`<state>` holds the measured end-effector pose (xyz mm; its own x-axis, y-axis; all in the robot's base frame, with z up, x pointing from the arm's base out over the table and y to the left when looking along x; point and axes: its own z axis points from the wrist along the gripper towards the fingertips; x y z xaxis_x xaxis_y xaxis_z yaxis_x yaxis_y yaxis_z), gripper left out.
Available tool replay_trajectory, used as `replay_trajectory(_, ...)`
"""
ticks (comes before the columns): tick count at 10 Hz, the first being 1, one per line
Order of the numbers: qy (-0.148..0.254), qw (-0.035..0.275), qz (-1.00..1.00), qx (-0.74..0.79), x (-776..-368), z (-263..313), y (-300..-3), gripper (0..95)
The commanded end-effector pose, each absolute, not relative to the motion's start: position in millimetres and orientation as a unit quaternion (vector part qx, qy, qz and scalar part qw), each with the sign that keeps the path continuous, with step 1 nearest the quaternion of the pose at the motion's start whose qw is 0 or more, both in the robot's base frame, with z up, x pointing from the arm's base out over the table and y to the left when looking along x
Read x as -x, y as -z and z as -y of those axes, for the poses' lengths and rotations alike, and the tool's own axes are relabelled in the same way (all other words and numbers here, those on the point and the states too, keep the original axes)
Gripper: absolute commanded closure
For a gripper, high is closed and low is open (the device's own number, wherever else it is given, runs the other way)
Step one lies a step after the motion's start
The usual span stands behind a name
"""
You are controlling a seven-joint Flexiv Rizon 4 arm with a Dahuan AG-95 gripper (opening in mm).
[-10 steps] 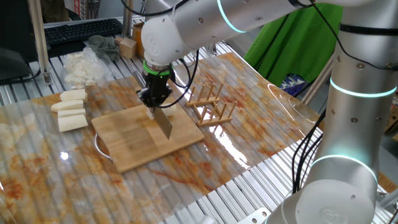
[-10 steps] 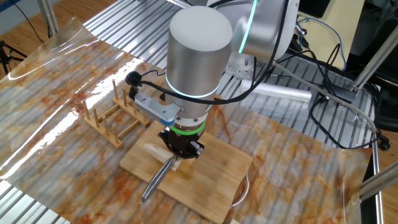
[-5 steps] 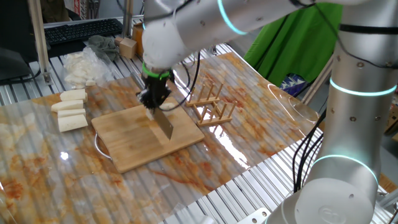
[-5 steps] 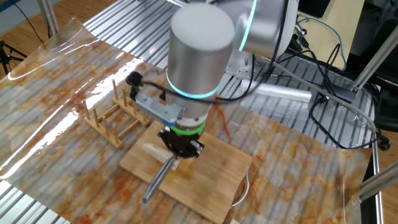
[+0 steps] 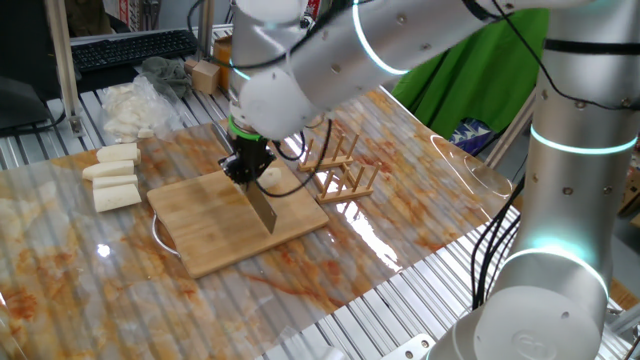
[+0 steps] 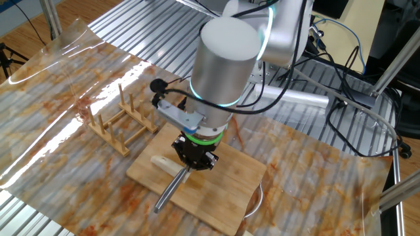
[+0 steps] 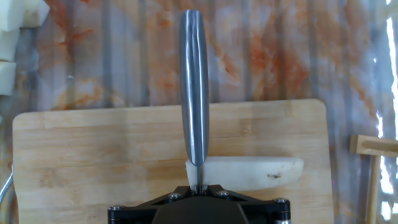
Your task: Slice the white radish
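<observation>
On the plastic-covered desk (image 5: 420, 190), a rectangular bamboo cutting board (image 7: 93, 155) carries the stubby cream-white radish (image 7: 255, 172) directly beneath the black end effector (image 7: 198, 190), which is clamped on a steel-bladed knife (image 7: 194, 93). The blade crosses the radish's long axis at its blunt end.

cutting board (image 5: 225, 225), wooden rack (image 5: 340, 170), radish blocks (image 5: 112, 178)

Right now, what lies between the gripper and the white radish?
The knife, held in the shut gripper: the hand view shows its blade on the white radish.
</observation>
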<state>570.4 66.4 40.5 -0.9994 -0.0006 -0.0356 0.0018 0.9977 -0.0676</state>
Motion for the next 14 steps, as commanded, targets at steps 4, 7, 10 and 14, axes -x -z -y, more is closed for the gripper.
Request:
replay_trajectory(4, 0.02, -0.019, -1.0, 0.007, -567.6, -61.8, -49.1, 95.0)
replay_trajectory(7, 0.024, -0.022, -0.999, 0.009, -565.1, -59.9, -57.4, 95.0)
replay_trajectory(10, 0.019, -0.016, -1.0, 0.008, -568.4, -63.3, -38.7, 95.0)
replay_trajectory(14, 0.022, -0.026, -0.999, 0.006, -570.7, -65.8, -28.9, 95.0)
